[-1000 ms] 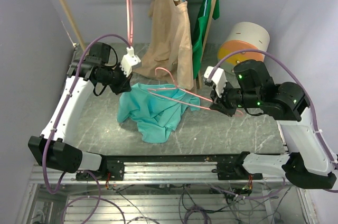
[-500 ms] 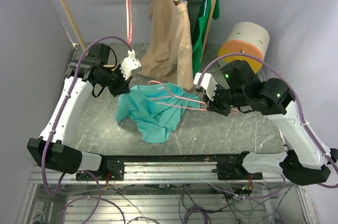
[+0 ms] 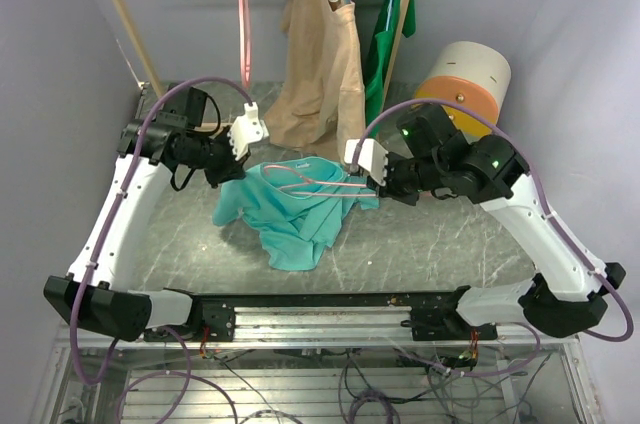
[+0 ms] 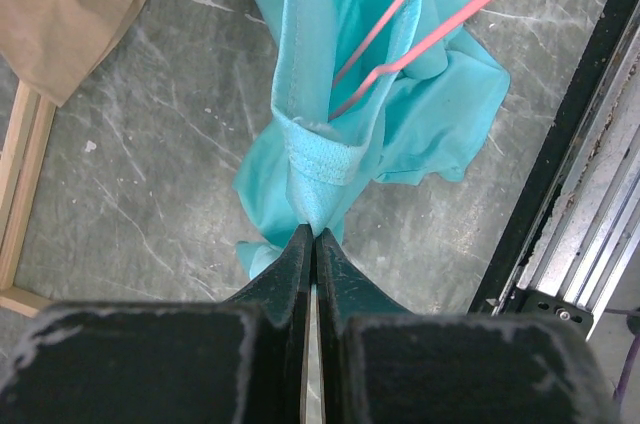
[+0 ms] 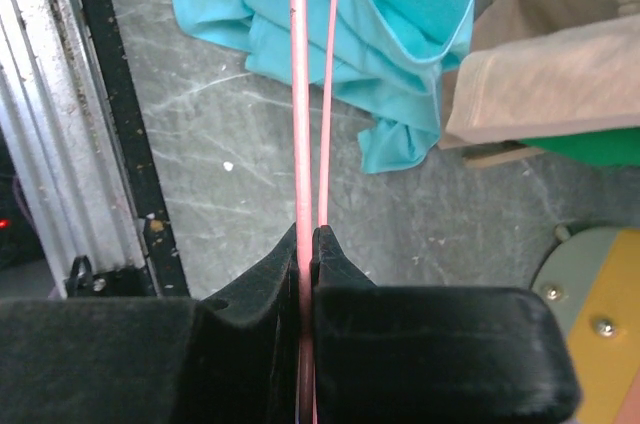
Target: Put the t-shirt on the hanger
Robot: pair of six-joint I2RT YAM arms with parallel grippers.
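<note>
The teal t-shirt (image 3: 288, 212) lies bunched on the grey table, its collar lifted. My left gripper (image 3: 233, 170) is shut on the collar edge of the t-shirt (image 4: 330, 134) and holds it up. My right gripper (image 3: 380, 187) is shut on the pink hanger (image 3: 318, 187), held level over the shirt. In the left wrist view the hanger's tip (image 4: 400, 39) goes into the neck opening. In the right wrist view the hanger's rods (image 5: 299, 94) run straight out from my right gripper (image 5: 309, 234) over the shirt (image 5: 400, 34).
A second pink hanger (image 3: 242, 14) hangs on the wooden rack (image 3: 125, 19) at the back. A beige garment (image 3: 320, 69) and a dark green garment (image 3: 385, 44) hang there too. A cream and orange drum (image 3: 462, 84) stands back right. A metal rail (image 3: 330, 316) runs along the near edge.
My right gripper has moved left with the hanger, pushing its tip into the shirt's neck opening. My left gripper still holds the collar.
</note>
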